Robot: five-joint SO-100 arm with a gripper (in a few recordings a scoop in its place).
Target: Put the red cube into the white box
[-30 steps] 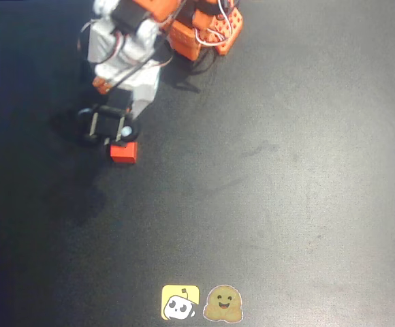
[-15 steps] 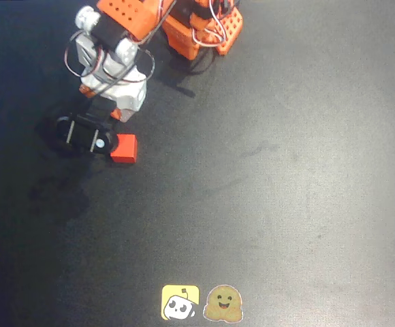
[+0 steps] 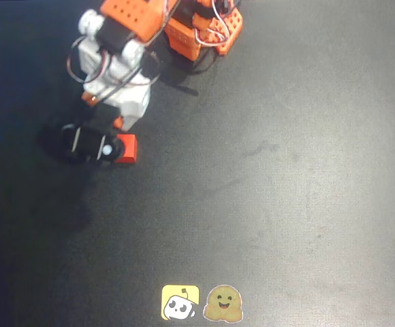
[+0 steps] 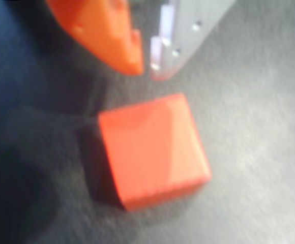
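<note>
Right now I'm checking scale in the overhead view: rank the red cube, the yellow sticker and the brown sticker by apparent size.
1. Yellow sticker and brown sticker: they look about alike, so I will not rank one above the other.
2. Red cube: smallest, though the arm hides part of it.

No words, brand names or numbers can be read anywhere. The only signs are two picture stickers on the dark tabletop, at about 6 o'clock in the overhead view: a yellow square sticker with a small white cartoon figure, and just beside it a brown smiling blob sticker. Neither carries lettering.
</note>
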